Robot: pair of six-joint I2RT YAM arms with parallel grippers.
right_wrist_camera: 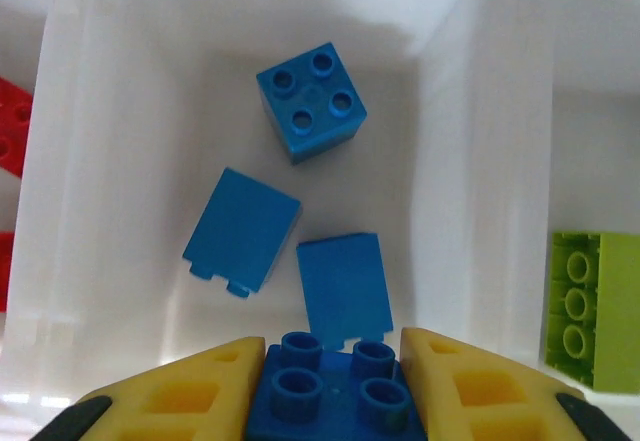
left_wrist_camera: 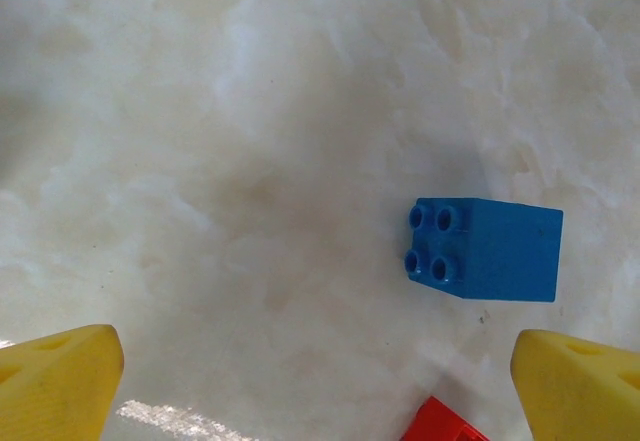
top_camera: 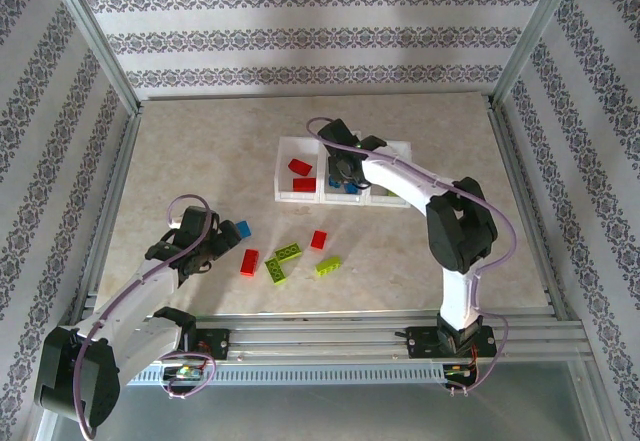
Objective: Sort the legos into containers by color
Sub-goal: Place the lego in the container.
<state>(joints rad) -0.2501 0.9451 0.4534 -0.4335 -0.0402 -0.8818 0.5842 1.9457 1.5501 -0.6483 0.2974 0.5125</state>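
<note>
Right wrist view: my right gripper (right_wrist_camera: 332,346) is clamped on a blue brick (right_wrist_camera: 325,393), studs up, over the near side of the tray's (right_wrist_camera: 455,161) middle compartment. Three more blues (right_wrist_camera: 310,101) lie in that compartment, one studs up and two on their sides. A green brick (right_wrist_camera: 590,311) sits in the compartment to the right, and a bit of red (right_wrist_camera: 10,126) shows in the one on the left.

Top external: the tray (top_camera: 300,141) lies toward the far edge of the desk (top_camera: 180,151), about mid-width, with my right arm reaching over it. Two red bricks (top_camera: 301,175) rest in its left compartment.

The loose bricks are toward the near edge, left of centre. There's a loose blue (top_camera: 241,229), a red one (top_camera: 249,262) just near of it, two greens (top_camera: 282,262) beside that, another red (top_camera: 318,239) and a third green (top_camera: 327,266).

Left wrist: my left gripper (left_wrist_camera: 320,391) is spread wide, low over the desk. The loose blue (left_wrist_camera: 485,249) lies on its side just ahead of the right-hand finger (left_wrist_camera: 580,386), touching neither finger. A red corner (left_wrist_camera: 440,423) pokes in at the bottom edge.
</note>
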